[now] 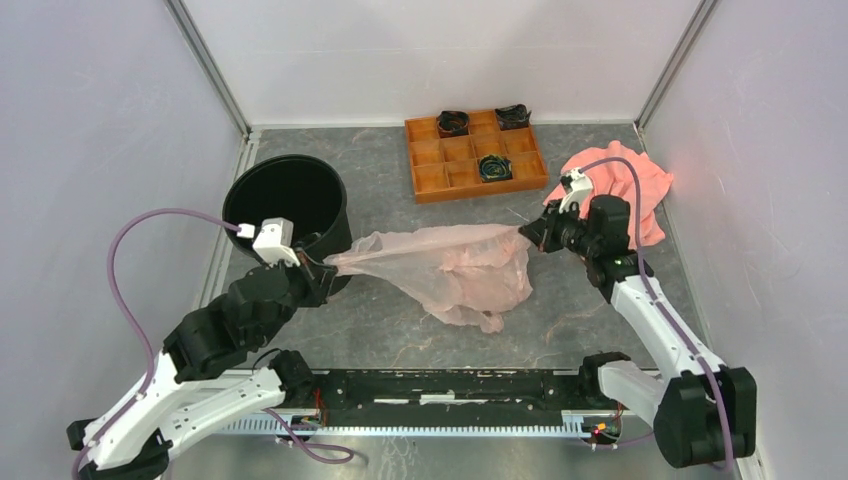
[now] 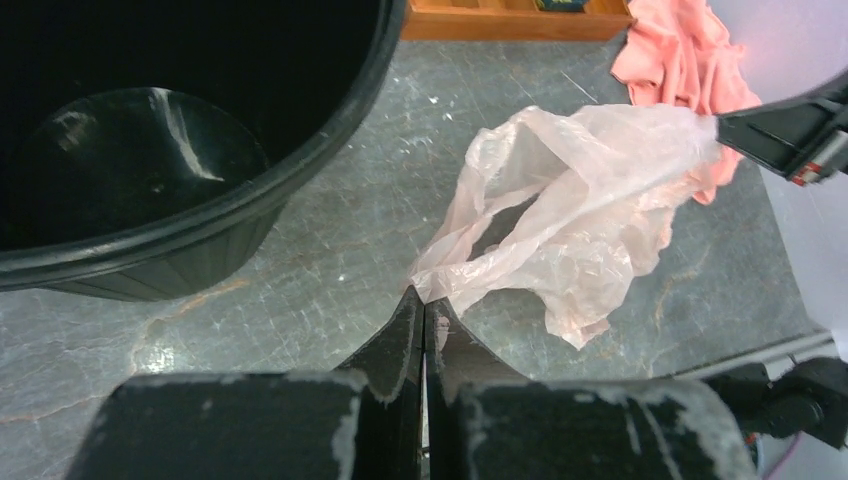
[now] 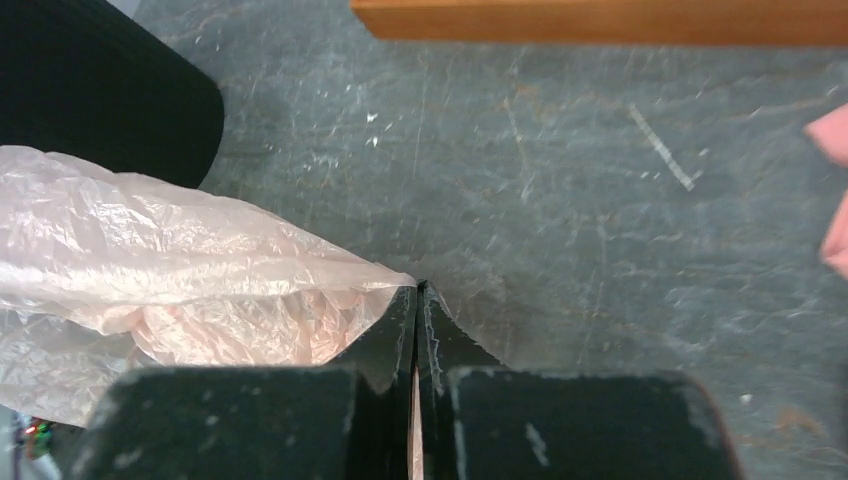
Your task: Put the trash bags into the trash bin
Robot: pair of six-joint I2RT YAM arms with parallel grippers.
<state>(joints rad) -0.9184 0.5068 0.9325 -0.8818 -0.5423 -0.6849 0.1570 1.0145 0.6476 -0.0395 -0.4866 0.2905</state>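
The left pincer (image 1: 322, 268) is pressing its jaws fully together on one corner of the bag (image 1: 450, 265). In the left wrist view the pincer (image 2: 422, 300) is showing no gap between its jaws, and the pale pink bag (image 2: 570, 200) is spilling out right from the tips.

The right pincer (image 1: 528, 235) is likewise clamping shut on the opposite end. In its own wrist view the pincer (image 3: 417, 295) is holding a thin sliver of pink film between its jaws, with the bag (image 3: 150, 260) fanning away toward 9 o'clock.

Seen from above, the bag is stretching across the middle of the table (image 1: 380, 330), pinched at its 9 o'clock end by the left pincer and at its 2 o'clock end by the right one. Its loose body is sagging toward 6 o'clock; whether those folds are touching the table is not clear.

The bin (image 1: 338, 225) is standing upright at 10 o'clock on the table, just beside the left pincer, and the bag is lying wholly outside it.

A tray (image 1: 430, 180) is sitting at 12 o'clock and a cloth (image 1: 650, 190) is lying at 2 o'clock, behind the right pincer.
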